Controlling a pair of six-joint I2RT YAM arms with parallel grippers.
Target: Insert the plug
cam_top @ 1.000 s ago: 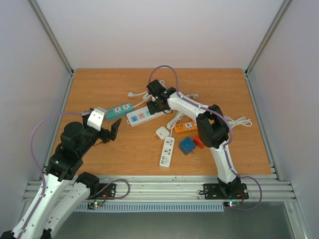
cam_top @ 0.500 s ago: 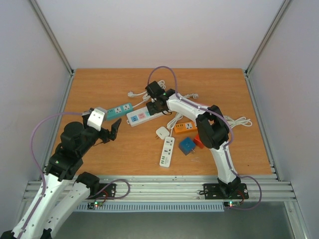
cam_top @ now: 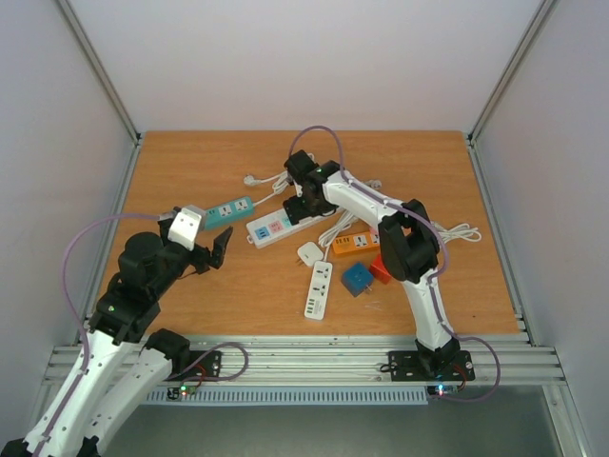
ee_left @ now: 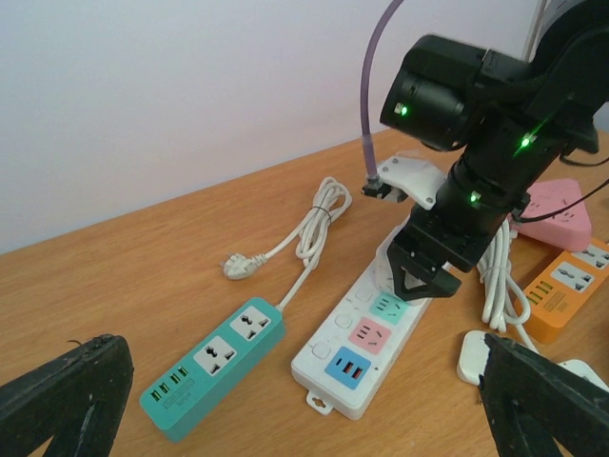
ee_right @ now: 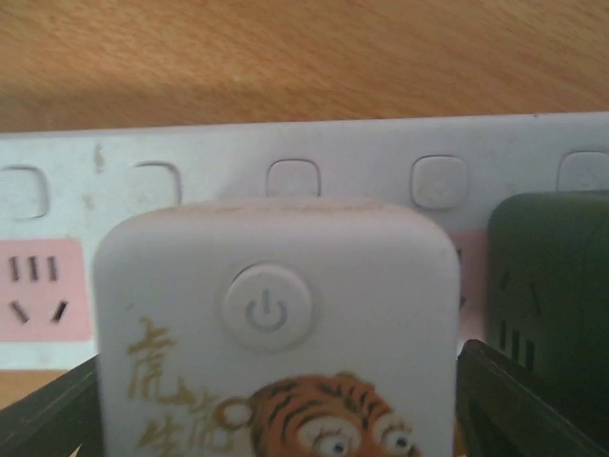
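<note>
Movement since a sec ago is slight but telling: on the top view the R claw (ee_left: 424,278) is seen shifted a touch, and the white strip (ee_left: 347,362) beneath it looks nudged along w/ it. Its jaws are set either side of the plug (ee_right: 271,314), which fills the space btwn the fingers (ee_right: 533,405). Whether it is pinched or already let go can't be told: both plug edges run right up to the dark fingers and no clear gap is shown.

The plug, a white block w/ a power button and a tiger print, is sat directly under the claw on the strip's face. A pink socket is visible to the claw's left of it, a dark panel to its right. Prongs are hidden, so full seating can't be confirmed.

Judged from this, insertion is prob. done or nearly so, and a release may be under way. If the plug is only half home, it could be dragged out as the claw is lifted, so a straight-up retreat would be called for.

The L claw (cam_top: 219,248) is held wide apart and empty, w/ the strips lying ahead of it, untouched.
</note>
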